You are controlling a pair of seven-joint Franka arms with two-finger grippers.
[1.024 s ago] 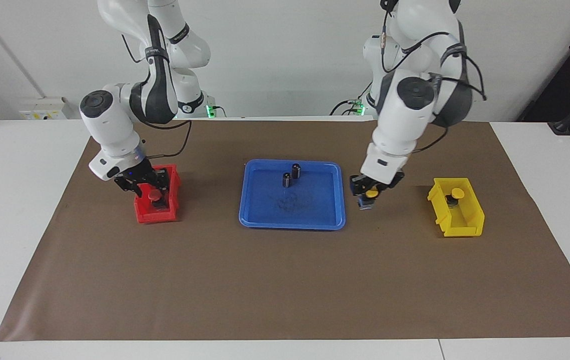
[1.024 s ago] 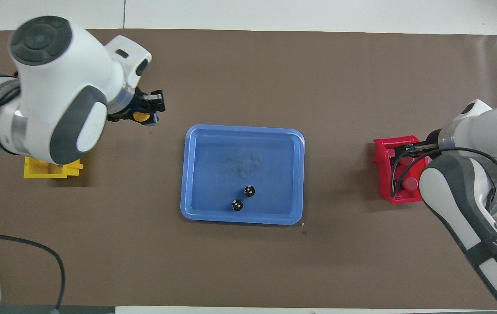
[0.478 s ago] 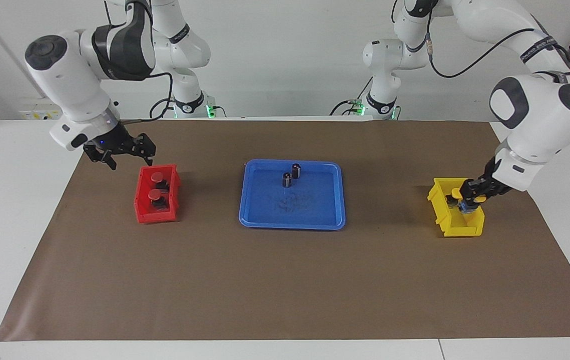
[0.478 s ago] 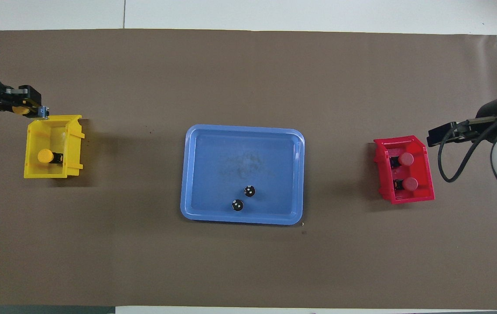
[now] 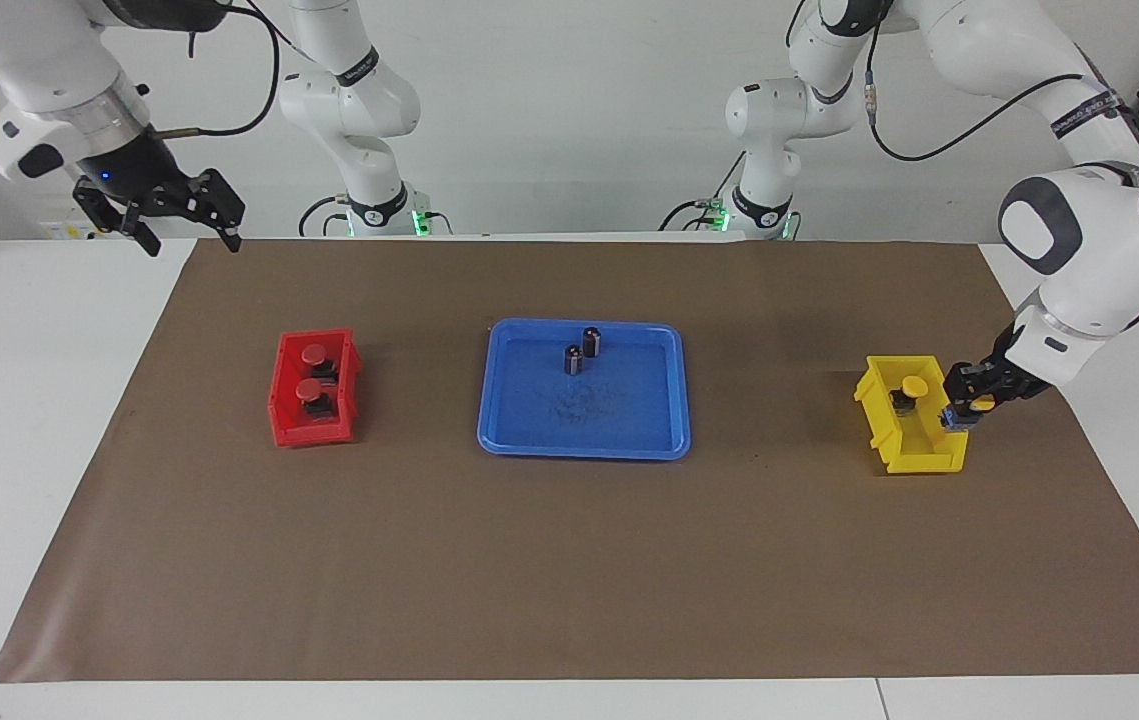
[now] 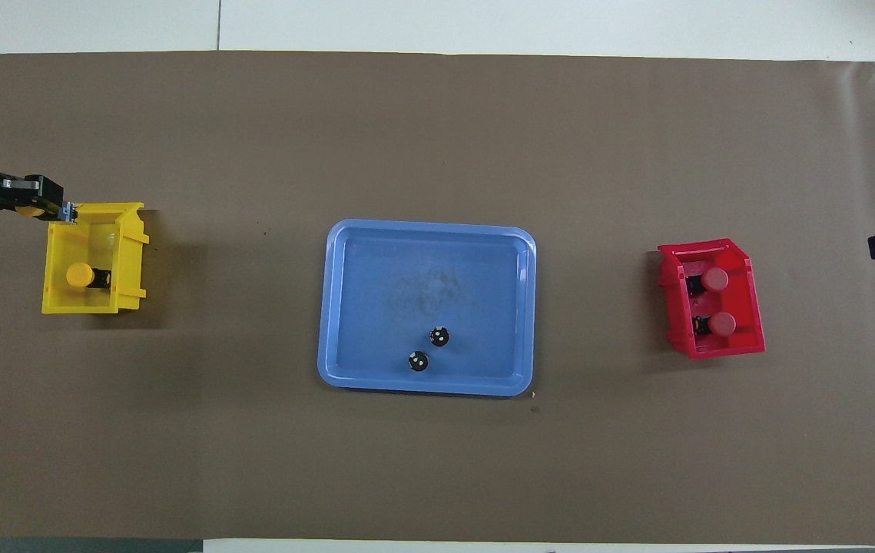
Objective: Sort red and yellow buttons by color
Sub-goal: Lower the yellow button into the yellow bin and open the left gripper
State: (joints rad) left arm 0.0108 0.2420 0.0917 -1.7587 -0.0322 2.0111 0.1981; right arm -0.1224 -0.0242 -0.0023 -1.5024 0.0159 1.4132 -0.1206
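— Where is the left gripper (image 5: 966, 402)?

— Low at the yellow bin (image 5: 895, 440), over the bin's edge toward the left arm's end of the table. It is clamped on a yellow button (image 5: 977, 403): the yellow cap shows between the fingers and the small base juts out below them. From above, that held button (image 6: 31, 208) sits at the bin's corner farther from the robots.

— And the other yellow one?

— The second yellow button (image 5: 912, 389) lies inside the yellow bin, just beside the left gripper, on the bin floor toward the robots.

— The right gripper (image 5: 181, 222)?

— Raised high and holding nothing, jaws spread wide, over the red bin's area. The red bin (image 5: 284, 430) stands well below it, down on the brown mat (image 5: 569, 560), with both red buttons inside — one red button (image 5: 314, 355) and the other red button (image 5: 309, 389) side by side.

— Between the two grippers?

— A blue tray (image 5: 584, 445) in the middle of the mat, carrying two dark cylinders (image 5: 582, 351) upright and close together.
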